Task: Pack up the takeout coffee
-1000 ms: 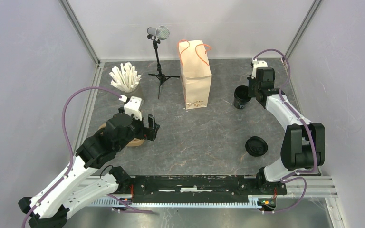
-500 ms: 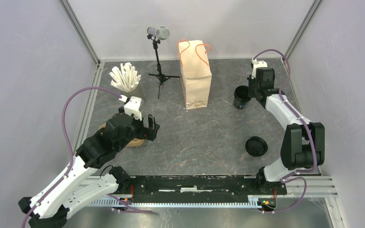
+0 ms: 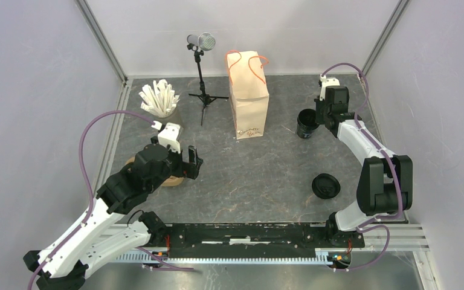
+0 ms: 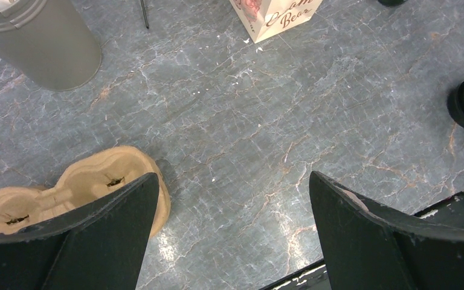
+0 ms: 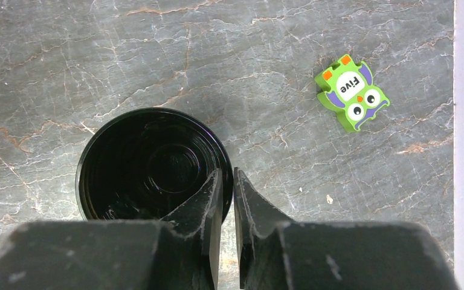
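You've got the bag (image 3: 249, 99) standing at back centre of the desk (image 3: 260, 175). Left of it is the mic stand (image 3: 202, 78), & further left, near the back-left corner, the holder of sticks (image 3: 159, 99). Right of the bag, well apart, the cup (image 3: 306, 123) stands upright. The lid (image 3: 326, 185) lies flat nearer to you, in front of the cup & apart from it. The right tool (image 5: 226, 181) sits at the cup's rim, w/ one finger inside & the other outside the wall. An owl figure (image 5: 351, 92) lies near the cup, on the side away from the bag. Front left, the carrier (image 4: 106, 172) lies on the desk, w/ the left tool (image 4: 232, 175) above its right end.
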`<state>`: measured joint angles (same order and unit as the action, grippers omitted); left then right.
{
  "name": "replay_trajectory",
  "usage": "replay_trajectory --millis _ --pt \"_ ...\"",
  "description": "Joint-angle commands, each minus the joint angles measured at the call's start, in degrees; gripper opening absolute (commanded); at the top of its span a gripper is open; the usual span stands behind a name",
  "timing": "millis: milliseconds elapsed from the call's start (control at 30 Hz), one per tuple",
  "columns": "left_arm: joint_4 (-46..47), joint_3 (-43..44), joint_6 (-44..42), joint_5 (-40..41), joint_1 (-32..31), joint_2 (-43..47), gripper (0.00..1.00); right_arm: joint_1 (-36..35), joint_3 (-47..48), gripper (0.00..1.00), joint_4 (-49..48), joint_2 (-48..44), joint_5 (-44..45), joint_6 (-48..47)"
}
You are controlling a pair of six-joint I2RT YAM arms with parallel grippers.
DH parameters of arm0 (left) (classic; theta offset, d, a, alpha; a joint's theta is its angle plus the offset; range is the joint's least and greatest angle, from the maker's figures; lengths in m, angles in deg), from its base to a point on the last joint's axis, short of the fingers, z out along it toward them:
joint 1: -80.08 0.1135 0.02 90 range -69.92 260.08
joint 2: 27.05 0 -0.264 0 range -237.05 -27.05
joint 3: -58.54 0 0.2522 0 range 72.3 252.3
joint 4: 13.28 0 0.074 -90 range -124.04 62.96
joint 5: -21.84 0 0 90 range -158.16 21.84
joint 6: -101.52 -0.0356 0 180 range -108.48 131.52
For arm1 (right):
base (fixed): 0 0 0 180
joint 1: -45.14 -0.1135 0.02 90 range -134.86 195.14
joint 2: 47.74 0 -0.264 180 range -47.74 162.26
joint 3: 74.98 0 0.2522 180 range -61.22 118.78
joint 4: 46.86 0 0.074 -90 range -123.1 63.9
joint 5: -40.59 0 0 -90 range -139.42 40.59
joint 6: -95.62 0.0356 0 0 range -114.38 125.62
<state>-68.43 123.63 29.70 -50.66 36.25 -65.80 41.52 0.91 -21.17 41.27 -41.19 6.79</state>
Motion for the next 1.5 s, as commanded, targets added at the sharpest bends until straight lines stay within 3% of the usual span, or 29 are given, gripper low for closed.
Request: replay_trajectory --millis 0,233,533,900,1467 --pt "0.75 0.09 0.11 0.29 0.06 0.09 1.0 0.39 0.94 0.18 -0.84 0.33 1.25 -0.31" --pt "0.6 0.0 0.26 0.28 0.06 0.17 1.0 0.58 0.41 0.12 -1.28 0.21 1.03 -0.32" --pt "0.6 0.1 0.28 0.28 0.06 0.11 1.0 0.95 0.89 0.17 -0.81 0.86 0.42 -0.14" --pt "0.64 0.01 0.28 0.27 0.04 0.55 1.0 1.02 0.11 0.07 -1.21 -0.24 0.12 -0.29" --pt "0.65 0.01 0.35 0.25 0.06 0.43 1.0 1.16 1.77 0.04 -0.4 -2.78 -0.75 1.19"
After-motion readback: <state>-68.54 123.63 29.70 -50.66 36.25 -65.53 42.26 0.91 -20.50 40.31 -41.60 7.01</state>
